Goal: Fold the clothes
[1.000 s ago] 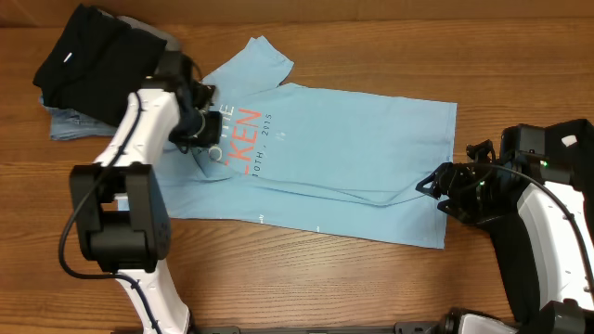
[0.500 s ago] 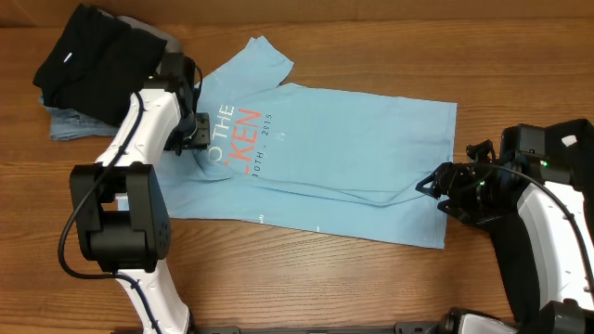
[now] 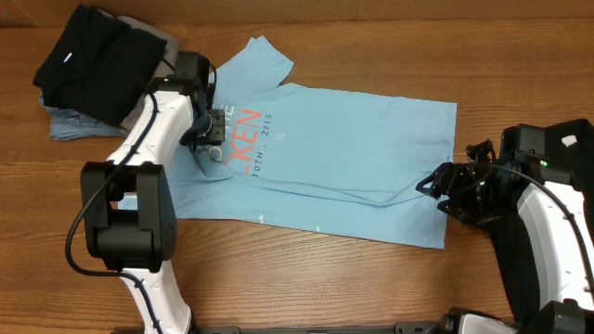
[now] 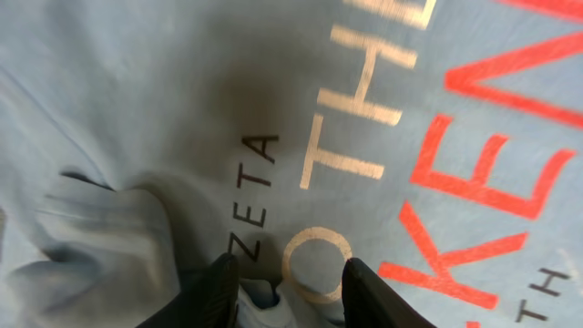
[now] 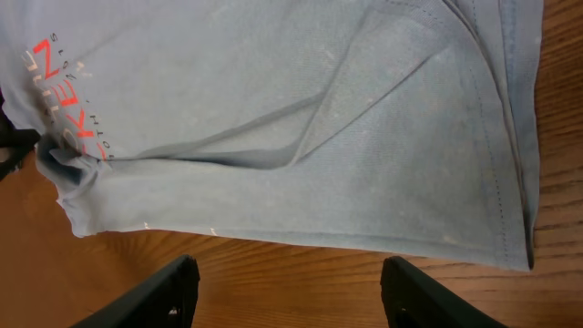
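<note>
The light blue T-shirt (image 3: 353, 148) lies spread on the wooden table, its coral and white lettering toward the left. My left gripper (image 3: 215, 132) hangs low over that lettering. In the left wrist view its fingers stand apart around a small raised bunch of the T-shirt (image 4: 182, 109), so the left gripper (image 4: 291, 296) is open. My right gripper (image 3: 429, 184) sits at the shirt's right end, open over the edge of the cloth (image 5: 364, 239). The right gripper (image 5: 301, 301) has nothing between its fingers. A black garment (image 3: 88, 60) with a white label lies folded at the far left.
Beneath the black garment, a grey-blue piece of cloth (image 3: 70, 125) sticks out at the far left. Bare wooden tabletop (image 3: 306, 278) runs along the front. The shirt's sleeve (image 3: 260, 56) points toward the back edge.
The left gripper, shut a second ago, has opened and left a small bunch of cloth standing. It drew left, then came back over the lettering. The right arm stays still.
</note>
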